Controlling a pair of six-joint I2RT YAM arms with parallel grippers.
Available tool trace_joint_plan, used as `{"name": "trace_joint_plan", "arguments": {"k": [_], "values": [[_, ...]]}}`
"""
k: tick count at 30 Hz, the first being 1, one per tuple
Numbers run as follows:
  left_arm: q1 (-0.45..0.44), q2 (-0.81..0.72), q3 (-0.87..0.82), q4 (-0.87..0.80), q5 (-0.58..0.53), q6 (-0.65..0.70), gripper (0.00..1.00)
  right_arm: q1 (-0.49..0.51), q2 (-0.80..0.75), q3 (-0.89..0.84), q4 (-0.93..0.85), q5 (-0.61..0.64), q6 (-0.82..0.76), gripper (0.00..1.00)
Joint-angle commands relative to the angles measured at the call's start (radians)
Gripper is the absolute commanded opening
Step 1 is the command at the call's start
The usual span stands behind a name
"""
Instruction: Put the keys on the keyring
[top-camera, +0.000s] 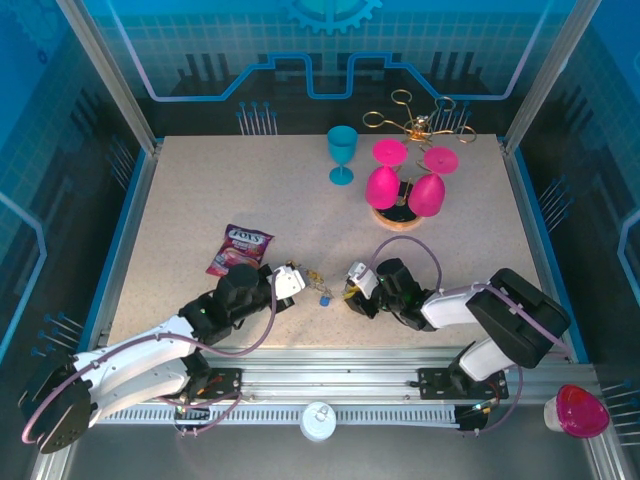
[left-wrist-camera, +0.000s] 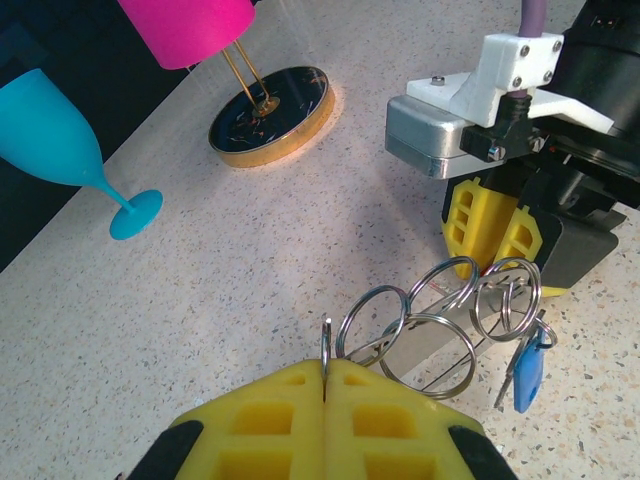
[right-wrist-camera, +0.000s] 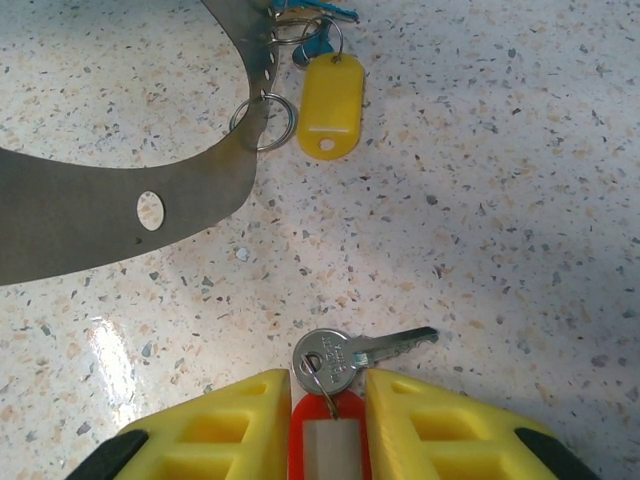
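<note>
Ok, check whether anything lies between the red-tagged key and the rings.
Nothing visible: bare table separates the red-tagged key in the right gripper from the nearest ring. The yellow tag lies beside that ring, not across the path.

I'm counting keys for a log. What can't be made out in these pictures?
- Top view: the keys are too small to count.
- Right wrist: the red tag runs off the bottom edge between the fingers; the blue tag is cut by the top edge.
- Left wrist: the ring runs down between the pads, its lower part hidden.
</note>
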Motion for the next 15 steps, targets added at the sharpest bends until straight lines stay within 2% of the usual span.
{"name": "trace_joint_plan", "arguments": {"k": [1, 6, 13, 15], "values": [[0.006, -0.016, -0.009, 0.016, -0.007, -0.002, 0.0, -0.012, 0.021, 0.021, 0.023, -0.031, -0.008, 0.26], [0.006, -0.011, -0.008, 0.018, -0.005, -0.001, 0.0, -0.012, 0.035, 0.027, 0.029, -0.05, -0.012, 0.21], [0.006, -0.009, -0.009, 0.023, -0.003, -0.002, 0.0, -0.013, 0.022, 0.023, 0.024, -0.06, -0.006, 0.02], [0.007, -0.007, -0.009, 0.025, -0.003, -0.003, 0.0, -0.013, 0.014, 0.023, 0.018, -0.063, -0.002, 0.0]]}}
